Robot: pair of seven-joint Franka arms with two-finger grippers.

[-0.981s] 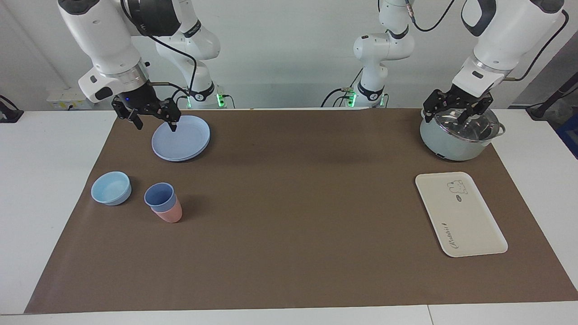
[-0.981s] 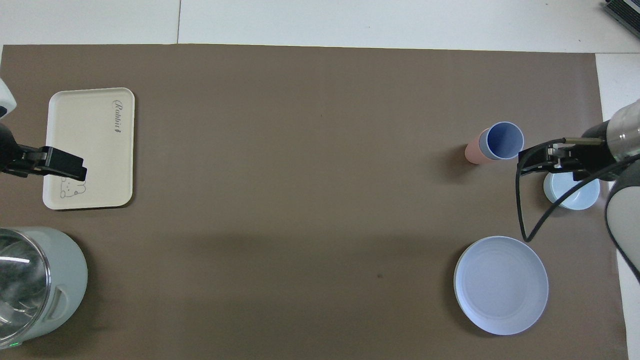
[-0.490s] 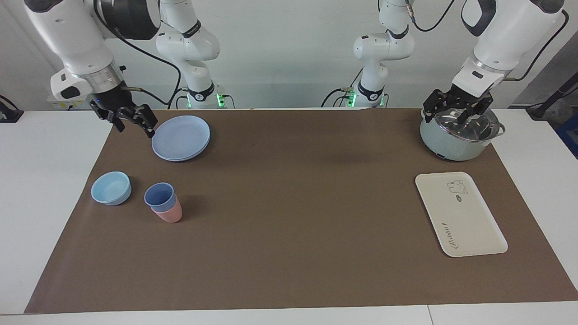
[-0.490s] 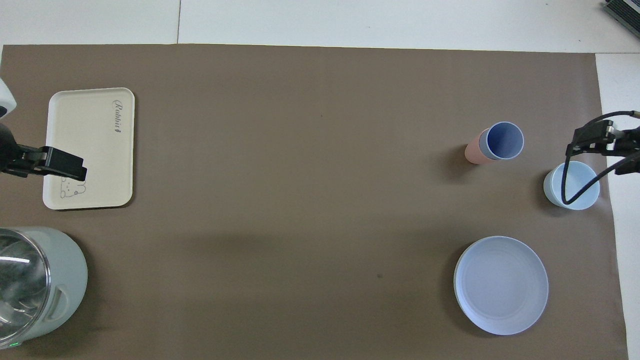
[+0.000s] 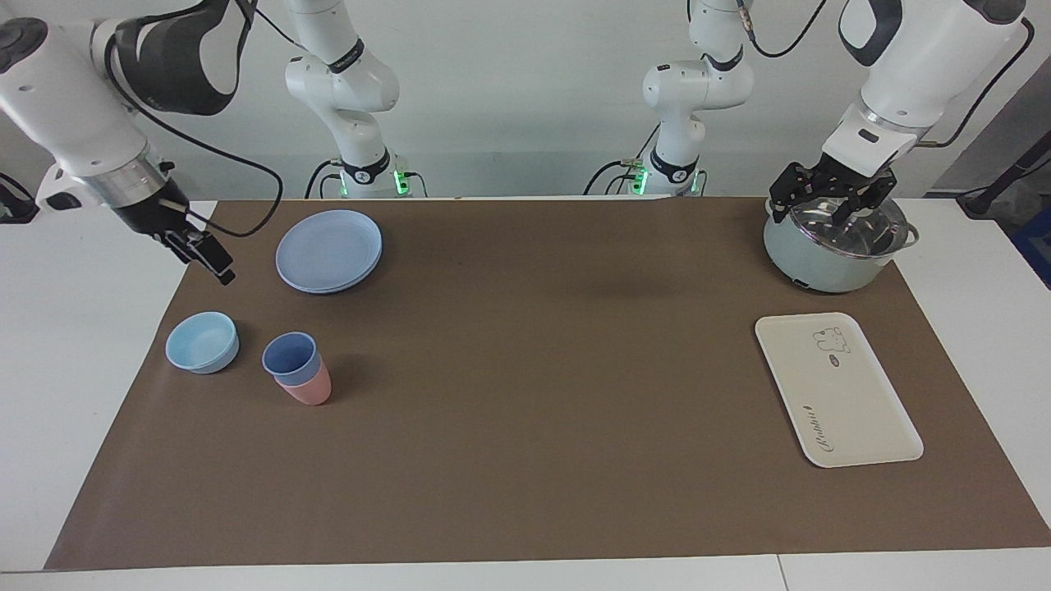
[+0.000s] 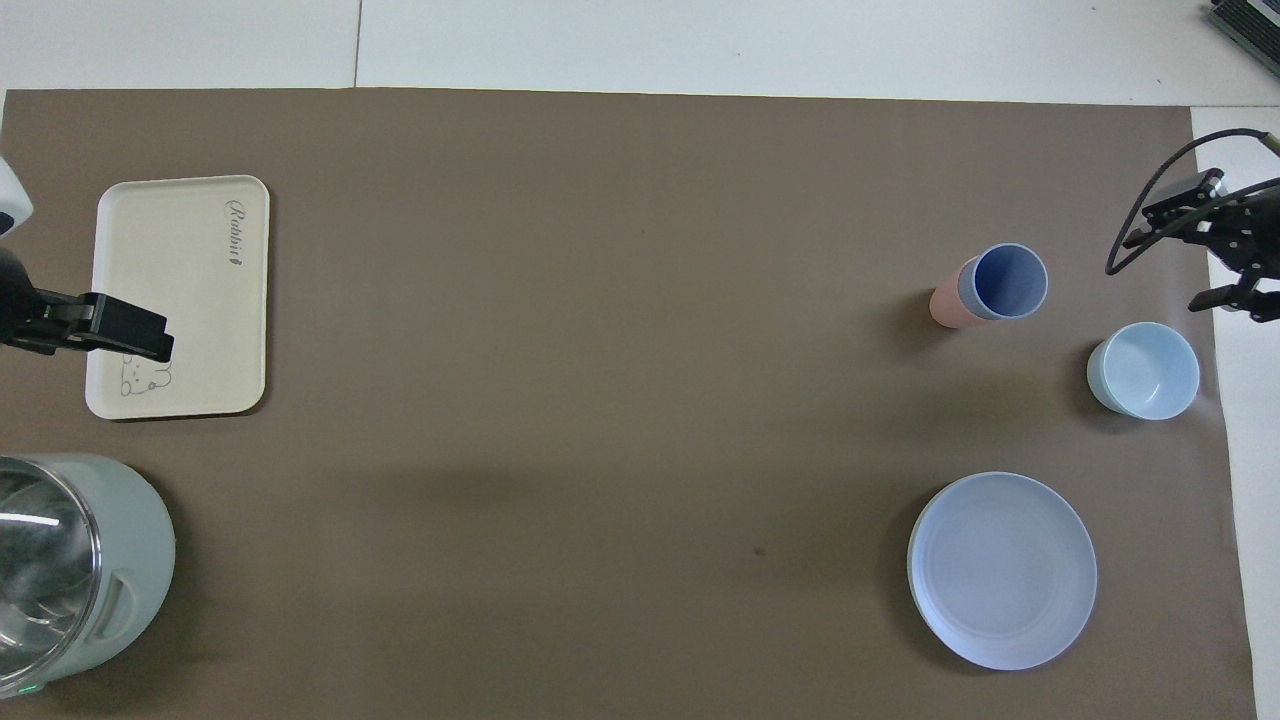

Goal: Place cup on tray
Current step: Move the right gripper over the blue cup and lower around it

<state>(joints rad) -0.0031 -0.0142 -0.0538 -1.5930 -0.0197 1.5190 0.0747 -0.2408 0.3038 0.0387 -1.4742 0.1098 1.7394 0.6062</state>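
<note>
Currently — right end effector (image 5: 207, 258): spread, empty, over mat edge | left end effector (image 5: 831, 207): spread above tray

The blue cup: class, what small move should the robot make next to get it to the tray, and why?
Probably bring the right gripper over the blue cup and lower it onto the rim. It hangs near the mat's edge, holding nothing, while the cup sits nested in the pink cup beside the bowl. The tray lies bare at the left arm's end.
</note>
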